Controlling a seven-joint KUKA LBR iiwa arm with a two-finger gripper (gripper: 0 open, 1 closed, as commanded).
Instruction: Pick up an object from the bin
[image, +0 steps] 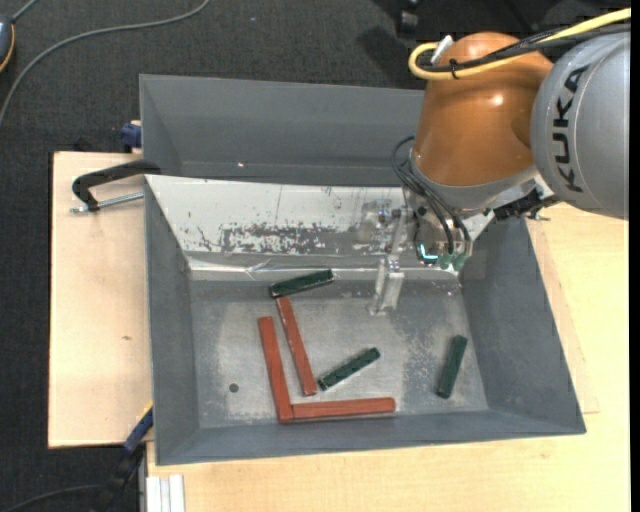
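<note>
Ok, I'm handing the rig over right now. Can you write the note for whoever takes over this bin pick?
Gripper: low at the back of the bin, close to the rear wall; whether it is open or shut cannot be told, and nothing is seen in it.
Things: back green bar just left of the gripper; middle green bar; right green bar. Left red-brown bar and inner red-brown bar lie side by side, making an L with the front red-brown bar.
Done: nothing picked; all six lie on the floor.
Left: grasp one and lift it; the back green bar looks nearest.
</note>
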